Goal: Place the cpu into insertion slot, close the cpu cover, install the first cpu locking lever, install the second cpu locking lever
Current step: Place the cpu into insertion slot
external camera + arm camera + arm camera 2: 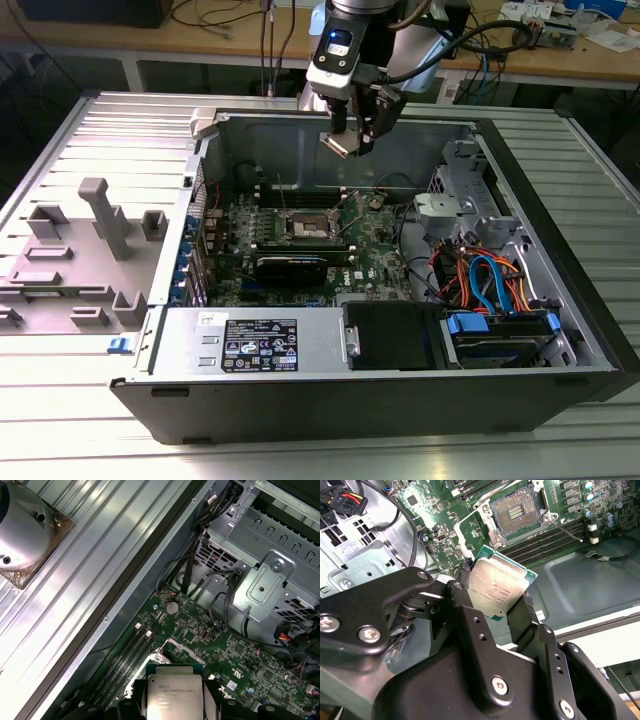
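The hand (352, 140) grips the cpu (497, 587) by two opposite edges, with the insertion slot (515, 514) well below it. The chip likely needs to stay level and square to the socket on the way down. The second wrist view shows the slot's bare dark centre, while the exterior view gives the hand's height over the motherboard (375, 250).

Dull silver metal-topped cpu (498, 589)
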Robot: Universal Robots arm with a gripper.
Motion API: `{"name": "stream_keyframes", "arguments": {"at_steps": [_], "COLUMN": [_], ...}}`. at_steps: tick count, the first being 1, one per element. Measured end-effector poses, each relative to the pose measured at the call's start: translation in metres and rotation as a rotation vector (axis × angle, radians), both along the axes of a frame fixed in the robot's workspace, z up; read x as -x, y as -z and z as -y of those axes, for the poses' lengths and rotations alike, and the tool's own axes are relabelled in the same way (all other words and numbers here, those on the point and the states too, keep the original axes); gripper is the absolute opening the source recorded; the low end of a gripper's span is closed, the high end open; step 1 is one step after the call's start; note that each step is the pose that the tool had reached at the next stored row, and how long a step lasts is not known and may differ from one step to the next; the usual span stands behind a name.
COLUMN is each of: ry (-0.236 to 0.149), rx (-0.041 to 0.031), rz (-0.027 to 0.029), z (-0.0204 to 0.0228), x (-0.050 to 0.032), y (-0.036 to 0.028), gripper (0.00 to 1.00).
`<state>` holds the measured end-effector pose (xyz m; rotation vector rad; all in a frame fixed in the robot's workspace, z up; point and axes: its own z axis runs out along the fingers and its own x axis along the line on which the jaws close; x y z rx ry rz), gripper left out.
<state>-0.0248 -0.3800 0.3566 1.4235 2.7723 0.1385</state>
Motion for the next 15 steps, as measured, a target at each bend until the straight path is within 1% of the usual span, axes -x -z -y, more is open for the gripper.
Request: {"name": "stream_keyframes", "arguments": {"at_steps": [5, 6, 9, 15], "ry": [0.006, 0.021, 0.034, 0.076], "rx": [0.0, 0.0, 0.0, 0.0], "rz": [0.0, 0.0, 0.0, 0.0], "z": [0.0, 0.0, 0.0, 0.0], "x": [0.0, 0.0003, 0.0003, 0.0004], "y": [0.0, 0.0001, 0.0002, 0.0004], "gripper": [0.54, 0.54, 0.54, 0.54]}}
